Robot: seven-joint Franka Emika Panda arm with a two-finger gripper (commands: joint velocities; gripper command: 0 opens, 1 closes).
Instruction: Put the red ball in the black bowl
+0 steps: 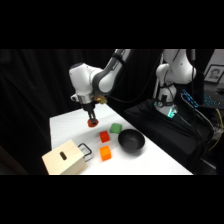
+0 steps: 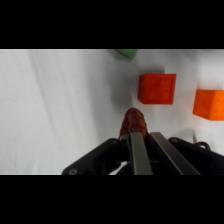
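Side view: the end effector is seen hanging from the white arm over the rear part of the white counter. The red ball is held at its tip, lifted clear of the counter surface. The black bowl is placed to the right, toward the counter's right edge, well apart from the ball. A green block lies just behind and left of the bowl. A red cube is set between the ball and the bowl, and an orange cube lies nearer the camera, just in front of the red cube. A wooden box with a dark slot in its top and a dark metal handle on its side is seen at the counter's near left corner. No writing or label can be read on any of these things.

Wrist view: the ball is seen clamped between the two fingers, which are closed in on it so that only its upper part shows beyond them. The red cube lies just beyond the ball, slightly to the right, and the orange cube is cut by the right edge. A part of the green block shows at the top edge. The bowl is not seen here. No brand or text can be made out.
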